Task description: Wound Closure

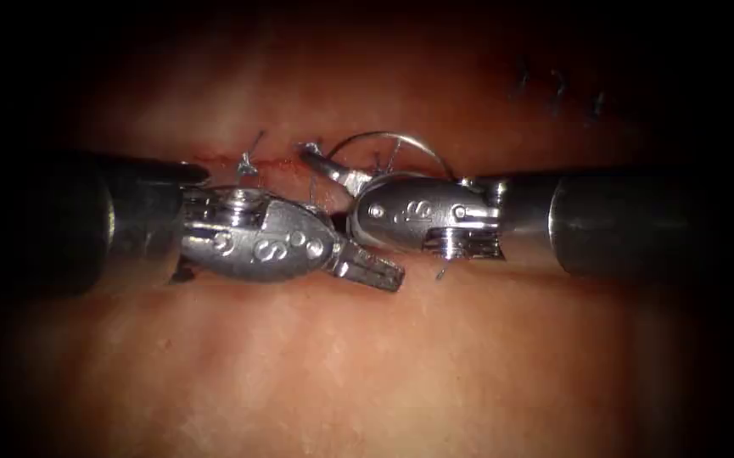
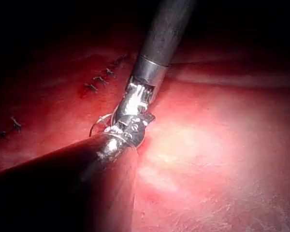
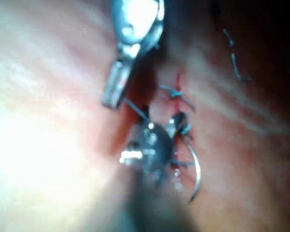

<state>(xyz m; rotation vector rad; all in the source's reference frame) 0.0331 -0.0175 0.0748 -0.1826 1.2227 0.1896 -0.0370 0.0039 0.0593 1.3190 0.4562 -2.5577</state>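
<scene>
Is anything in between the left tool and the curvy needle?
Yes. The right tool is open beside the needle, and its silver body sits between the left tool and the needle's arc. The left tool's jaws are shut and hold nothing, below the cut in the tissue.

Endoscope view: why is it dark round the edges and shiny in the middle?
Endoscope view: the light hits the middle, glinting off the left tool and right pincer, which is open beside the needle by the cut. Left wrist view: tissue glares.
</scene>
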